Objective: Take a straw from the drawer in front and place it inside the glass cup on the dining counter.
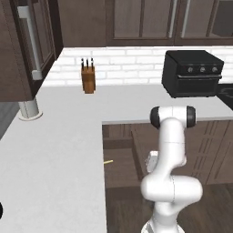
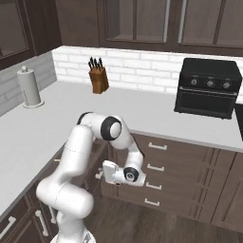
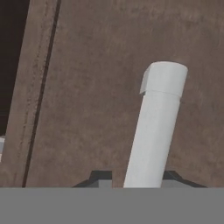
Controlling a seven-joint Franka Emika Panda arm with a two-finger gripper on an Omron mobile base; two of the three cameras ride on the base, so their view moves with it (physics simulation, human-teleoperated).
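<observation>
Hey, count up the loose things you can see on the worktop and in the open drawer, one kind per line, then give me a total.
Knife block: 1
Black oven: 1
Paper towel roll: 1
Straw, lying in the drawer: 1
Total: 4

A knife block (image 1: 88,78) and black oven (image 1: 192,74) stand apart on the white worktop (image 1: 54,150); what looks like a paper-towel roll (image 2: 29,86) stands near its corner
</observation>
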